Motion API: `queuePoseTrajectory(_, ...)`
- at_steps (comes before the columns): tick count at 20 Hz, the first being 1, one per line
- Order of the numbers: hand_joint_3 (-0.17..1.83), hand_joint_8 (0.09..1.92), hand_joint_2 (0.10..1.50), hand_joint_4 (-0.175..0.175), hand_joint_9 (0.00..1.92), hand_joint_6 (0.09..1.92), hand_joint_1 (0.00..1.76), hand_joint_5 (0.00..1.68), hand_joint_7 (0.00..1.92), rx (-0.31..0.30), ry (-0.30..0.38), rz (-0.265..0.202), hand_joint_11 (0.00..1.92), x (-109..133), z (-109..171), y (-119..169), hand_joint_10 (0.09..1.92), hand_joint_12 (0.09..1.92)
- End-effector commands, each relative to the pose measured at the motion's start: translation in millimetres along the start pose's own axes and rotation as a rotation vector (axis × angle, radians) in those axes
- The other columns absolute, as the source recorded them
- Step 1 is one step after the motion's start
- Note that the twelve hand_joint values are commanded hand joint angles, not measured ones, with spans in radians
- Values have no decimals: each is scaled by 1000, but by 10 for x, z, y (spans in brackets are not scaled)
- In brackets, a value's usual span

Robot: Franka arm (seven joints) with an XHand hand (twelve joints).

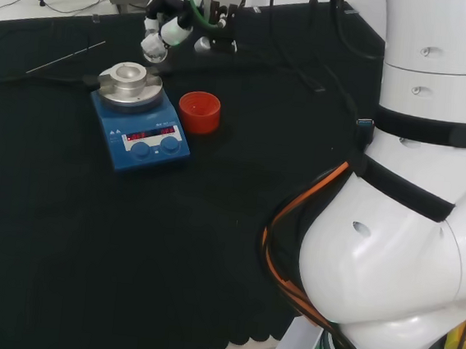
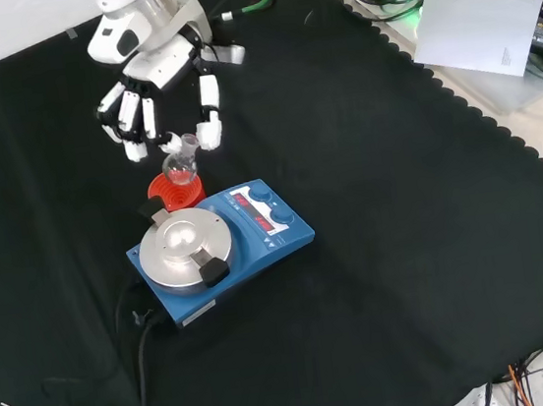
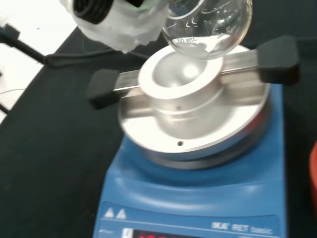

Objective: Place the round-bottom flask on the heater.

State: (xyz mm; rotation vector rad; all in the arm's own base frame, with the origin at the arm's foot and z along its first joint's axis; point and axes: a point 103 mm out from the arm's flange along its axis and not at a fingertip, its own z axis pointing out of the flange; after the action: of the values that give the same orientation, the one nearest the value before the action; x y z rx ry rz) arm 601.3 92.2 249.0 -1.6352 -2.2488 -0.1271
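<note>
Already the hand [image 2: 153, 84], fingers pinched on its neck, held the round-bottom flask [image 2: 179, 161] aloft at upper left of the front view, just above the heater [image 2: 219, 247], lowering into the well remaining.

You'll find a white volume marking on the flask [image 3: 208, 25], white lettering and warning triangles on the heater [image 3: 198, 198], and red digits on its display [image 2: 256, 215].

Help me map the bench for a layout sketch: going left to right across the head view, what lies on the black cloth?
Thin metal rod → blue heater with round silver block → red ribbed ring stand → the arm's big white links.
</note>
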Motion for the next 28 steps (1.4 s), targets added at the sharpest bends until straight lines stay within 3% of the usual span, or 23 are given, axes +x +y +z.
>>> queuePoseTrajectory(1, 646, 573, 809, 175, 531, 1160, 1027, 983, 460, 33, 13, -51, 23, 169, 100, 53, 600, 1371)
queuePoseTrajectory(9, 652, 573, 805, 175, 529, 1161, 1027, 984, 456, 52, 9, -74, 25, 352, 210, 159, 602, 1372)
queuePoseTrajectory(12, 655, 574, 804, 175, 528, 1161, 1028, 984, 454, 60, -17, -93, 26, 605, 347, 275, 603, 1372)
queuePoseTrajectory(15, 657, 574, 803, 175, 528, 1162, 1028, 984, 453, 63, -4, -97, 26, 525, 311, 283, 603, 1372)
queuePoseTrajectory(17, 658, 574, 802, 175, 527, 1162, 1028, 985, 452, 64, -29, -92, 27, 651, 371, 347, 604, 1372)
queuePoseTrajectory(20, 660, 575, 801, 175, 527, 1162, 1028, 985, 451, 69, -28, -82, 27, 653, 371, 367, 604, 1372)
queuePoseTrajectory(24, 662, 576, 800, 175, 526, 1163, 1028, 985, 450, 69, -55, -61, 28, 429, 340, 448, 605, 1372)
queuePoseTrajectory(28, 664, 576, 799, 175, 525, 1163, 1028, 985, 449, 69, -25, -56, 28, 454, 324, 480, 606, 1373)
